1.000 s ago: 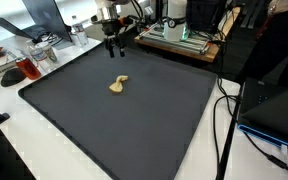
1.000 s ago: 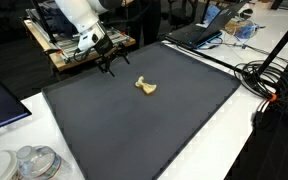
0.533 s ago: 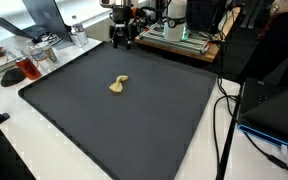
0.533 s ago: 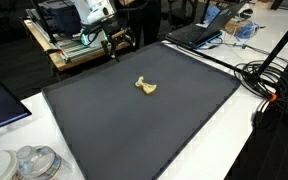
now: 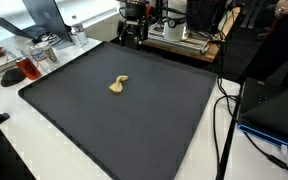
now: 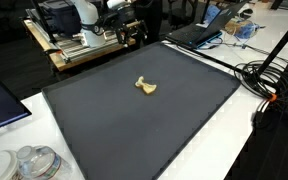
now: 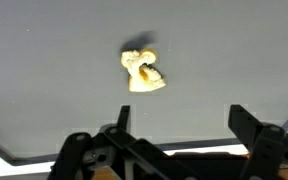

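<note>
Fingers (image 7: pixel 246 125) of the black robot gripper (image 7: pixel 182 140) stand wide apart and hold nothing. The gripper is up in the air by the far edge of the big dark grey mat (image 5: pixel 154 130), close to the wooden bench with machines (image 6: pixel 79 48). The small pale yellow lumpy thing (image 5: pixel 118 85) lies alone near the middle of the mat, well apart from the gripper. The wrist view looks down on it, a bit to one side of the gap between the fingers.

To pick it up well, I think the gripper should first slide over until the lump sits right between the two fingers. Then it should go straight down, slowly, with the fingers wide. The lump is small and low, so the fingertips need to come almost to the mat before they squeeze. It looks soft or crumbly, so a gentle squeeze seems best. A hard push down could scrape the mat or knock the lump away.
</note>
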Robot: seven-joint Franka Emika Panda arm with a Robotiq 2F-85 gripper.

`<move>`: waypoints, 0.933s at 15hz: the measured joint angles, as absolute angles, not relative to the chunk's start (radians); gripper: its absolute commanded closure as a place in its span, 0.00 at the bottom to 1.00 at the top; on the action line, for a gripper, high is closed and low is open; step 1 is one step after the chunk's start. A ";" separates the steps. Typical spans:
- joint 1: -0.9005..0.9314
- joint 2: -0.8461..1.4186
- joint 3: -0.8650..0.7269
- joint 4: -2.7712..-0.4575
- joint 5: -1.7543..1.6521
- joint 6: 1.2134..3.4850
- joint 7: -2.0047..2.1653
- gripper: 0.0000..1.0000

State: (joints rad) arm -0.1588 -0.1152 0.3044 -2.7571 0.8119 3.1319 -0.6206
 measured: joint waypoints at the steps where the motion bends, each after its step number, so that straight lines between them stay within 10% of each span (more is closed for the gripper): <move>1: -0.198 -0.105 0.350 -2.758 0.733 3.137 -0.553 0.00; 8: -0.586 -0.263 0.661 -2.698 0.190 2.823 -0.171 0.00; 14: -0.266 -0.282 0.468 -2.484 -0.127 2.424 0.008 0.00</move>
State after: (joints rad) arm -0.2659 -0.2822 0.4683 -2.4839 -0.1266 2.4242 0.0079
